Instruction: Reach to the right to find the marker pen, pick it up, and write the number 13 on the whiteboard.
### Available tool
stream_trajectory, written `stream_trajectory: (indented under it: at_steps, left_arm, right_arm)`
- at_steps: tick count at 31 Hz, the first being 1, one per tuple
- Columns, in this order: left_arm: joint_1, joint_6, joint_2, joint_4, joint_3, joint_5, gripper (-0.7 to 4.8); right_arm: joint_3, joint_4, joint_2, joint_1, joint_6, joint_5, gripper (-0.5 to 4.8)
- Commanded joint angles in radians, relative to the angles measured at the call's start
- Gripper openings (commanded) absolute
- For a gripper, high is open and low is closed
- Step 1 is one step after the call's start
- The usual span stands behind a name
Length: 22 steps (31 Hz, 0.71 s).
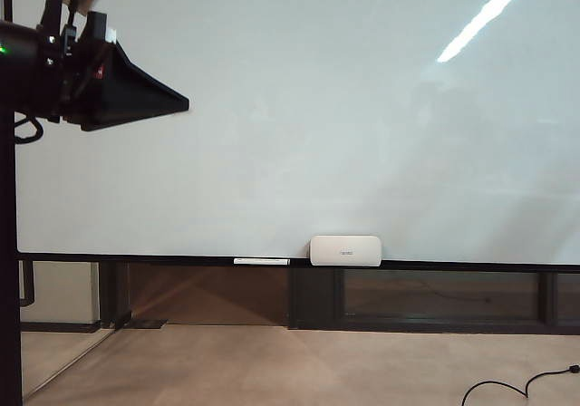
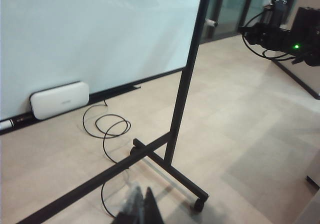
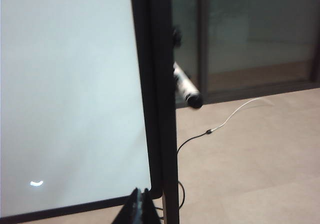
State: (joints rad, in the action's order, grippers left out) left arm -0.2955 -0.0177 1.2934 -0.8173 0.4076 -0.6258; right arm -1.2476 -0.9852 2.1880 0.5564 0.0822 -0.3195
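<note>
A: Looking at the whiteboard [image 1: 299, 107] from the front, I see no digits on it at all, so the number 13 is not yet written and nothing is in hand. The whole job lies ahead.

B: Agreed. And the marker pen [image 3: 186, 88]? The front camera doesn't show it.

A: The left wrist camera shows it small, the right one more clearly. It sticks out just past the board's dark side post [image 3: 159, 99], on the side away from the writing surface: pale barrel, dark end. It is blurred, so I can't tell what holds it there.

B: The right gripper [image 3: 141, 204]?

A: Its fingers are clenched together with nothing between them, low in that view in front of the post, well apart from the pen. They would need to release before any grab.

B: And the left gripper [image 2: 140, 206]?

A: Its fingers show only as a blurred dark tip at the picture's edge, but they are clenched. It is held level in front of the whiteboard.

B: What else differs between views?

A: The front view shows a white box [image 1: 345, 250] and a thin white stick [image 1: 262, 261] on the board's lower ledge. The left wrist camera catches the box again, plus a black cable [image 2: 106, 129] looped on the floor.
</note>
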Motion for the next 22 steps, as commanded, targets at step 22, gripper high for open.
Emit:
stream_trajectory:
  at_steps: [22]
  left_arm:
    - [0.001, -0.004, 0.004, 0.016, 0.032, 0.025, -0.05]
  right_arm:
    - [-0.394, 0.088, 0.246, 0.042, -0.032, -0.13, -0.06]
